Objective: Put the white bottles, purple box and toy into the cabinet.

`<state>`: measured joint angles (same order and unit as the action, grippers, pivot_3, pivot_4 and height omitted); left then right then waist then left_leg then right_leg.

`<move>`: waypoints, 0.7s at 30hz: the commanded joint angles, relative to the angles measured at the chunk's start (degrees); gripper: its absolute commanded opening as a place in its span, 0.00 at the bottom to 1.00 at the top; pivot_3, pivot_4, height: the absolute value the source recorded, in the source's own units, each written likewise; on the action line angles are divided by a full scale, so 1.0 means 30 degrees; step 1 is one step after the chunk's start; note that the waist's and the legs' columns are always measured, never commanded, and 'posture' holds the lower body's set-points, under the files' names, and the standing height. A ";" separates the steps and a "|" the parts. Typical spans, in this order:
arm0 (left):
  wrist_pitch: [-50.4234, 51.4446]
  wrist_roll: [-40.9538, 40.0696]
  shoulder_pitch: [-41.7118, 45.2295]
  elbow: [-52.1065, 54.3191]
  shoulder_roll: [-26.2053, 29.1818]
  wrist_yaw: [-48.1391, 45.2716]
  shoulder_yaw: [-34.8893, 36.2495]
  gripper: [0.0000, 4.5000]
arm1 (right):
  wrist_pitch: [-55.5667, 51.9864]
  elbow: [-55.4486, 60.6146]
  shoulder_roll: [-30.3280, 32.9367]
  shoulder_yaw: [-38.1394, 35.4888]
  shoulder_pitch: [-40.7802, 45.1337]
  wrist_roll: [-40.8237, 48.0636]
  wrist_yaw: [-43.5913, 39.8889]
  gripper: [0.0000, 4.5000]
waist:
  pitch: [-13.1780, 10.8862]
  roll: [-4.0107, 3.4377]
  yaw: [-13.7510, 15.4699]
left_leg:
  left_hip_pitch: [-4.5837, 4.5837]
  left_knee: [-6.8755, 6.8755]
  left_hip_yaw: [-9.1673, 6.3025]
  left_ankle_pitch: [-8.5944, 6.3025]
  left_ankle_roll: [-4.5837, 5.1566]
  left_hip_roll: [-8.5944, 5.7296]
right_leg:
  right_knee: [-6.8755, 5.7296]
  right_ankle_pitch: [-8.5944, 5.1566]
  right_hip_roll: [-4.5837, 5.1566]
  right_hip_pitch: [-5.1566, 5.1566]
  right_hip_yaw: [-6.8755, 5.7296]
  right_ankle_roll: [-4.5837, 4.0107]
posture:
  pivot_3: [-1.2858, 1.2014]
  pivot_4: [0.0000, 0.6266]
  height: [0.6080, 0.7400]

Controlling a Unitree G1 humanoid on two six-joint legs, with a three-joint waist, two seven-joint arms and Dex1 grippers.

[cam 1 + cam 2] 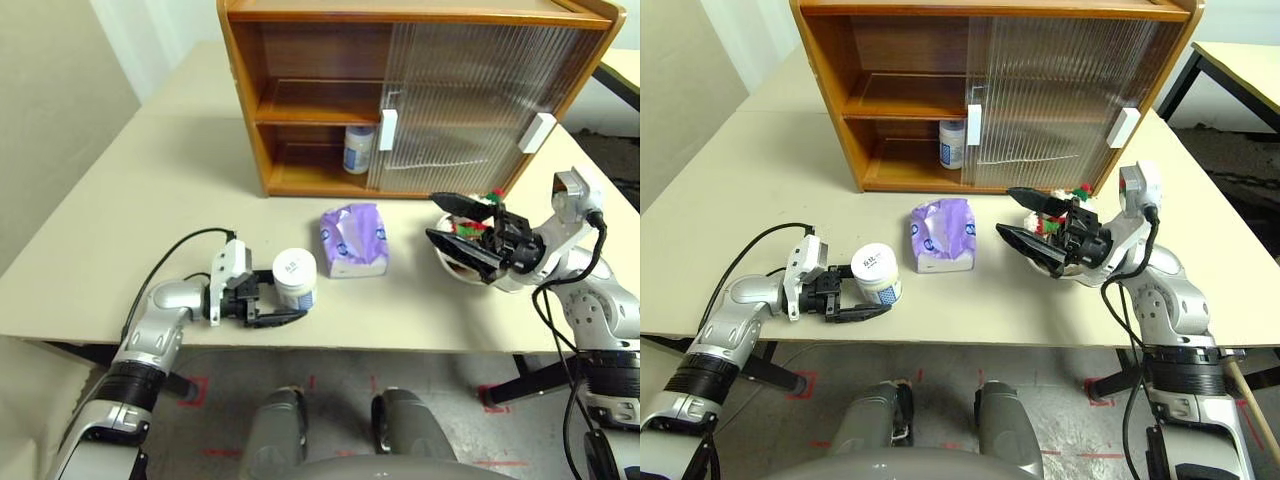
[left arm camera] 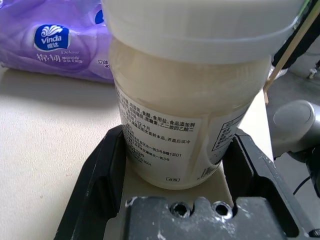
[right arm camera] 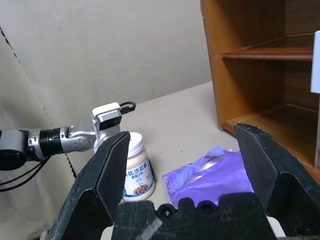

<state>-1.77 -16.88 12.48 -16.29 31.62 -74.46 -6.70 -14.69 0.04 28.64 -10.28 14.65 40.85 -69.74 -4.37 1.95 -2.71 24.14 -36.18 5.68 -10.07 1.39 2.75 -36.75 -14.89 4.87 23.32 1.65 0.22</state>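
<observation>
A cream table [image 1: 120, 200] stands over grey floor [image 1: 330, 395] with red marks.

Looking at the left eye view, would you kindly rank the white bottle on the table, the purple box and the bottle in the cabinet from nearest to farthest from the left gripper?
1. White bottle on the table: between the left gripper's fingers, near the table's front edge.
2. Purple box: mid-table, further right.
3. Bottle in the cabinet: on the bottom shelf, at the sliding door's edge.

One bottle [image 1: 295, 277] near table [image 1: 120, 200] front edge, tissue box [image 1: 353, 240] just right & behind. Cabinet [image 1: 300, 100] at back w/ second bottle [image 1: 358, 148] on lower shelf.
</observation>
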 commanded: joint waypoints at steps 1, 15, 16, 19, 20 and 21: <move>0.1054 -0.0443 -0.0467 0.0722 0.0140 0.0558 0.0442 0.69 | -0.0205 0.0202 0.0270 -0.0296 -0.0099 0.0176 0.0056 1.00 | 0.0000 -0.0001 -0.0103 | 0.0001 0.0001 -0.0006 0.0000 0.0000 0.0001 | 0.0000 0.0000 -0.0003 0.0001 -0.0002 0.0000 | 0.48 0.06 1.00; 0.2724 -0.0322 0.2401 -0.0286 -0.0523 0.6347 0.3255 0.69 | 0.0075 0.0447 -0.0360 0.0178 -0.0395 -0.0106 0.0510 1.00 | 0.0011 0.0021 -0.0403 | 0.0035 -0.0002 -0.0025 0.0002 0.0002 -0.0012 | -0.0008 0.0008 -0.0026 -0.0031 0.0000 0.0012 | 0.48 0.05 1.00; 0.2873 -0.0041 0.2897 -0.0541 -0.0784 0.7145 0.3206 0.69 | 0.0093 0.0412 -0.0400 0.0207 -0.0344 -0.0128 0.0534 1.00 | 0.0010 0.0023 -0.0400 | 0.0033 -0.0003 -0.0024 0.0003 0.0004 -0.0015 | -0.0008 0.0008 -0.0027 -0.0036 0.0005 0.0015 | 0.48 0.05 1.00; 0.3069 0.0975 0.4138 -0.1239 -0.1528 0.9194 0.2841 0.69 | 0.0155 0.0396 -0.0571 0.0321 -0.0375 -0.0190 0.0589 1.00 | 0.0010 0.0047 -0.0355 | 0.0060 -0.0006 -0.0026 0.0004 0.0005 -0.0014 | -0.0008 0.0011 -0.0043 -0.0041 0.0009 0.0023 | 0.48 0.06 1.00; 0.2993 0.1404 0.4597 -0.1646 -0.1838 0.9879 0.2696 0.69 | 0.0174 0.0416 -0.0649 0.0371 -0.0430 -0.0215 0.0609 1.00 | 0.0007 0.0053 -0.0320 | 0.0059 -0.0006 -0.0030 0.0004 0.0005 -0.0017 | -0.0008 0.0011 -0.0050 -0.0044 0.0008 0.0024 | 0.48 0.06 1.00; 0.2928 0.1695 0.4905 -0.1935 -0.2045 1.0340 0.2604 0.69 | 0.0180 0.0444 -0.0706 0.0401 -0.0469 -0.0235 0.0627 1.00 | 0.0008 0.0055 -0.0313 | 0.0060 -0.0006 -0.0032 0.0004 0.0005 -0.0021 | -0.0008 0.0009 -0.0052 -0.0047 0.0007 0.0027 | 0.48 0.06 1.00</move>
<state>7.29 -13.68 25.75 -21.07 26.15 -46.00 1.64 -14.93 0.75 26.55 -9.45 13.43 40.60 -67.95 -4.35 2.12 -3.65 24.32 -36.19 5.58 -10.06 1.41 2.67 -36.77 -14.86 4.69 23.18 1.67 0.31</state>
